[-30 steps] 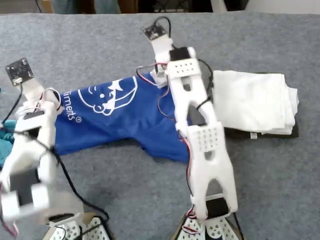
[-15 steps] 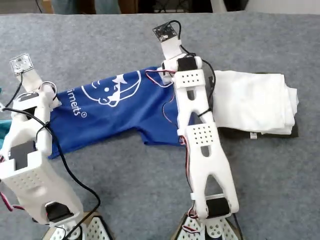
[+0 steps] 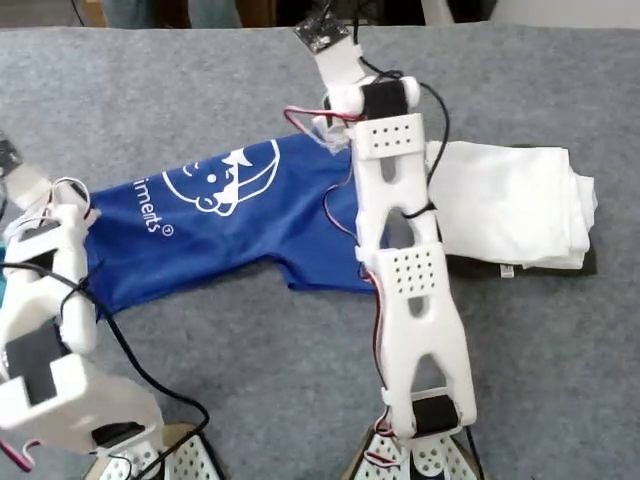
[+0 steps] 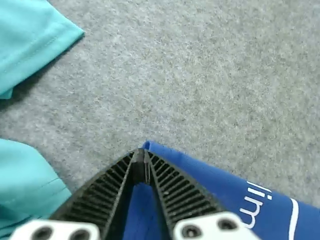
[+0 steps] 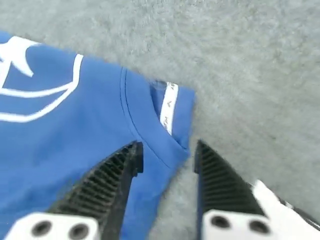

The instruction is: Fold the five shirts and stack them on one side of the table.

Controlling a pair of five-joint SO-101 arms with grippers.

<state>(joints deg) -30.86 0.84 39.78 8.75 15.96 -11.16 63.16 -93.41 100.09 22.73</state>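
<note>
A blue shirt [image 3: 230, 220] with a white print lies stretched across the grey table [image 3: 200, 80], its neck toward the back. My left gripper [image 4: 140, 156] is shut on the blue shirt's corner [image 4: 165, 165], at the table's left side [image 3: 84, 212]. At the shirt's collar [image 5: 169, 107] my right gripper [image 5: 167, 149] stands open, one finger over the cloth and the other over bare table; in the high view it is at the back centre [image 3: 322, 125]. A folded white shirt [image 3: 505, 200] rests on a folded black one [image 3: 520, 268] at the right.
Teal cloth [image 4: 30, 30] lies on the table just left of the blue shirt's corner, with a second piece [image 4: 25, 185] closer in. The right arm [image 3: 405, 270] runs down the middle over the blue shirt's right edge.
The left gripper has pulled the shirt's corner leftward, drawing the shirt out longer and flatter. The right gripper has opened and risen above the collar.
</note>
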